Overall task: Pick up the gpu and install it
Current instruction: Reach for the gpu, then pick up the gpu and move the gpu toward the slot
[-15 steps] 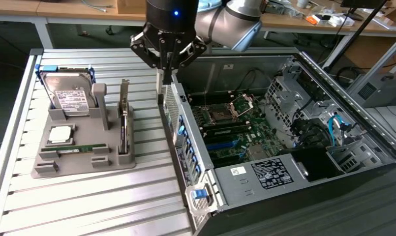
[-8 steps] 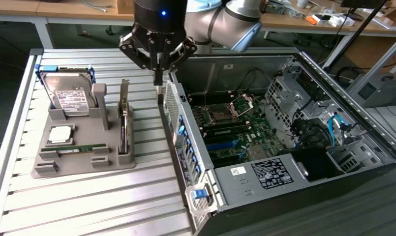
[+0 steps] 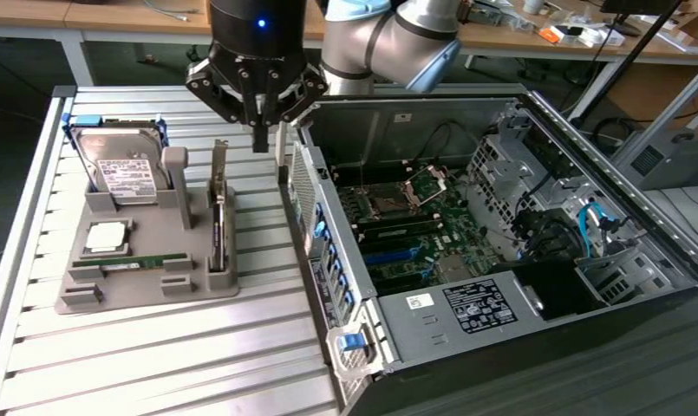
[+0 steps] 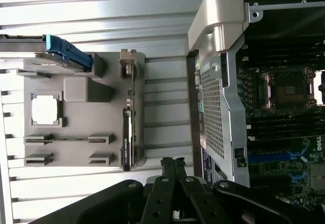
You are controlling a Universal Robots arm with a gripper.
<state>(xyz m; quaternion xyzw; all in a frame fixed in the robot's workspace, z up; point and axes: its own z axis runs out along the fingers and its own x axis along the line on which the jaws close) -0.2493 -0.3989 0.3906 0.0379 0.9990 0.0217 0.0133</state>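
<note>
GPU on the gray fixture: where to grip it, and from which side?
Likely best: pinch the gpu across its two flat faces at the upper long edge, coming straight down from above. It stands on edge in a slot of the gray fixture, so the lower edge is buried and the top is free.

A hard drive (image 3: 120, 169), a processor chip (image 3: 106, 236) and a RAM stick (image 3: 146, 260) sit in a grey holder (image 3: 152, 293)

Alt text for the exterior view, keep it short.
A shut, empty gripper hangs near the gpu, which stands on edge in a gray holder. An open computer case sits on the exterior view's right.
</note>
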